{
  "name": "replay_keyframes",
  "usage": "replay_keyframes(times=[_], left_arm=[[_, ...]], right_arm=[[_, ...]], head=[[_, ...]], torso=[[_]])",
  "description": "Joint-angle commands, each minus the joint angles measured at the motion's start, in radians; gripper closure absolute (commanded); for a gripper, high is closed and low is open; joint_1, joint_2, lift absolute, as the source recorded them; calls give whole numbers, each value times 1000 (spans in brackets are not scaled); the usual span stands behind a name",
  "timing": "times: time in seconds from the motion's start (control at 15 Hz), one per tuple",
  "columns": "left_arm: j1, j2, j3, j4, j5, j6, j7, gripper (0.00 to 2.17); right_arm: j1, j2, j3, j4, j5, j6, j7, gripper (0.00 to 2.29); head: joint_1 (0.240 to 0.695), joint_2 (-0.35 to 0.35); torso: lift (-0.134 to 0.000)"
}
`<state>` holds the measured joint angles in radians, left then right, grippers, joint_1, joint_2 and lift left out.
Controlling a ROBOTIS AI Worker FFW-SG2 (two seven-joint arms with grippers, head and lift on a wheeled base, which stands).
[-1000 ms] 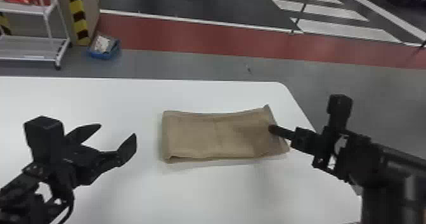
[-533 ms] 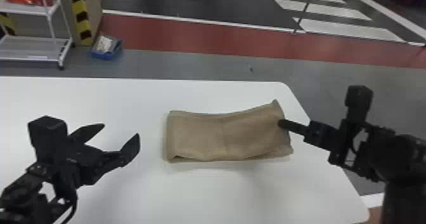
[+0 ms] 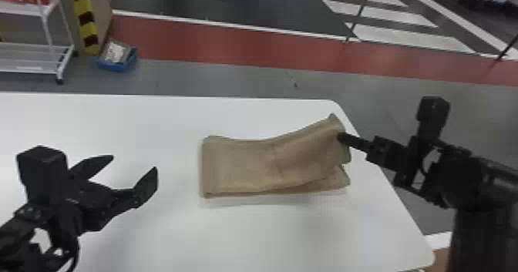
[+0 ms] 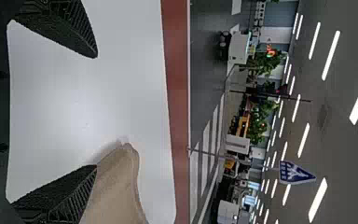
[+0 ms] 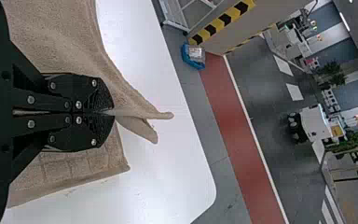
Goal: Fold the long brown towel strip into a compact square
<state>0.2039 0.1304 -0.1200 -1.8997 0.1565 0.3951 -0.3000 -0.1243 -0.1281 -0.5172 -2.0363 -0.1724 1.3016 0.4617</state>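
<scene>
Brown, rectangular, doubled-over towel strip (image 3: pixel 239 167) of napped cloth, stretching from beneath the black two-fingered right claw (image 5: pixel 113 112) towards the robot's left. Upper end pinched and raised at that claw, lower layer's end resting loose underneath, far stretch lying flat. Right claw closed tight on a narrow bite of cloth, edges poking out past the tips.

Likely light, limp and soft, hard to damage, with enough nap against slipping; prone to sagging away from the claw and twisting around so narrow a grip. Best place to take hold, by judgement: the raised end, around mid-width, upper layers together, bottom layer free. Probable step in hand: bringing that end over towards the left side for another fold, low and gently, then laying edge on edge. Some risk of dragging the lower layer along or folding askew.

Below both claws, smooth white bench (image 3: pixel 246 236) with rounded corners. Off to the robot's left, apart from the towel's flat end, black two-fingered left claw (image 3: pixel 134 163), spread wide and empty, handy perhaps for steadying. Beyond the bench, ahead of the left claw, small blue tray (image 3: pixel 117 65) on the floor.
</scene>
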Motion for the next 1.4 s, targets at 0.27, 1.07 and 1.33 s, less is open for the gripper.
replay_keyframes(times=[0.27,1.07,1.33], left_arm=[[0,-2,13,2,0,-3,2,29],[-11,-14,-76,4,61,-9,68,39],[-18,-14,-164,2,92,18,97,448]], right_arm=[[46,-1,-17,133,34,-164,26,1109],[216,68,-142,76,60,-419,46,87],[311,113,-181,36,31,-541,52,130]], head=[[695,-293],[695,-350],[695,-350]], torso=[[-124],[-124],[-124]])
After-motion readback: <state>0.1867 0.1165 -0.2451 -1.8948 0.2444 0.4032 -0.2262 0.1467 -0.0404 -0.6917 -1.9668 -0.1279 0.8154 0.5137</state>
